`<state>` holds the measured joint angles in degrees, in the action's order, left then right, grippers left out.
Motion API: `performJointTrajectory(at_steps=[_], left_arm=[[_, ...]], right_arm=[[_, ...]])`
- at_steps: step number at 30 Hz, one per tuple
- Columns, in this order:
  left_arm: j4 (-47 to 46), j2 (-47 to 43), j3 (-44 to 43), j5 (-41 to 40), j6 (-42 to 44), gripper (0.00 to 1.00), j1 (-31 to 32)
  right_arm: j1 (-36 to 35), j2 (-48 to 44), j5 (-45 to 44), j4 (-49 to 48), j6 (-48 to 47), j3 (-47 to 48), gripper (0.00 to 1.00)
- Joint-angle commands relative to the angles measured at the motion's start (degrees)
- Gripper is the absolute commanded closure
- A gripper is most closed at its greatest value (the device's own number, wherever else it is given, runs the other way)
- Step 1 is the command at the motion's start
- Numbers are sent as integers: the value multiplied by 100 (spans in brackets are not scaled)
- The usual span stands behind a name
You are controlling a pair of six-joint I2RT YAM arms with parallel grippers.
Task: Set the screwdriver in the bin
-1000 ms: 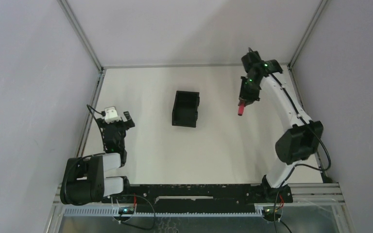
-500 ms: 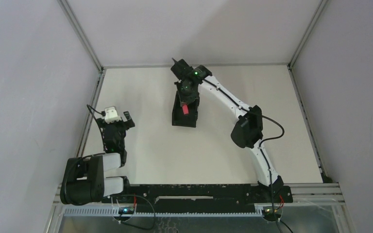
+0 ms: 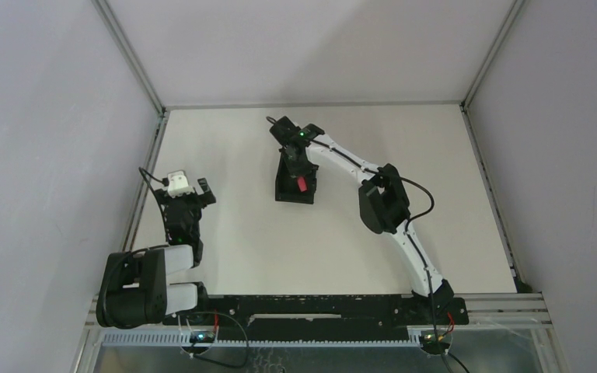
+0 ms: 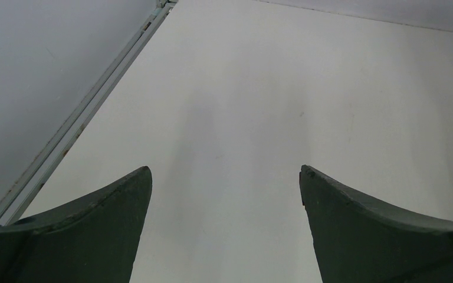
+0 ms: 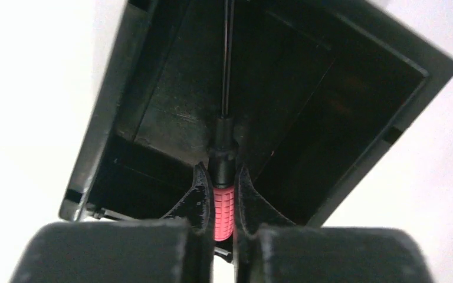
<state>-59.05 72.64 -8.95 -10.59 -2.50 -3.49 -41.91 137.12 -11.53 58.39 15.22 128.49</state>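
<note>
The black bin (image 3: 296,175) stands near the middle of the table. My right gripper (image 3: 298,177) hangs over its opening, shut on the red handle of the screwdriver (image 3: 301,185). In the right wrist view the fingers (image 5: 199,194) clamp the red handle (image 5: 223,213), and the thin dark shaft (image 5: 226,59) points down into the bin's (image 5: 360,71) dark inside. My left gripper (image 3: 189,188) rests at the left side of the table, open and empty, with only bare table between its fingers (image 4: 118,203).
The table is a pale surface walled by grey panels with metal rails (image 3: 141,198) along the left and right edges. The right arm (image 3: 381,203) stretches diagonally across the table's middle. The left arm is folded near its base.
My right gripper carried the screwdriver from the far right of the table leftward to above the bin and has lowered it toward the opening. The left arm has not moved.
</note>
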Motion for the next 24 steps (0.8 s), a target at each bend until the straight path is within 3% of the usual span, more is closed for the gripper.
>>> performJointTrajectory(at_steps=[1,3,6,17,19,20,21,22,24], left_arm=[[-177,-53,-204,-46,94,0,29],[-177,-48,-208,-40,93,0,25],[-177,-49,-209,-40,92,0,25],[-177,-48,-204,-42,92,0,24],[-177,-48,-204,-42,92,0,26],[-177,-51,-205,-44,93,0,28],[-177,-49,-206,-40,92,0,22],[-177,-48,-206,-40,96,0,28],[-177,-48,-209,-44,92,0,28]], right_arm=[[-45,-55,-154,-156,-35,-104,84],[-45,-122,-163,-151,29,-145,72],[-45,-320,-179,-206,105,-174,63],[-54,-1505,-187,-447,223,-377,57],[-61,-1844,-175,-532,211,-586,48],[-63,-2035,-174,-601,205,-741,35],[-67,-2261,-160,-697,186,-944,10],[-78,-2502,-149,-861,133,-1193,2],[-97,-3178,-124,-1331,-17,-1804,0]])
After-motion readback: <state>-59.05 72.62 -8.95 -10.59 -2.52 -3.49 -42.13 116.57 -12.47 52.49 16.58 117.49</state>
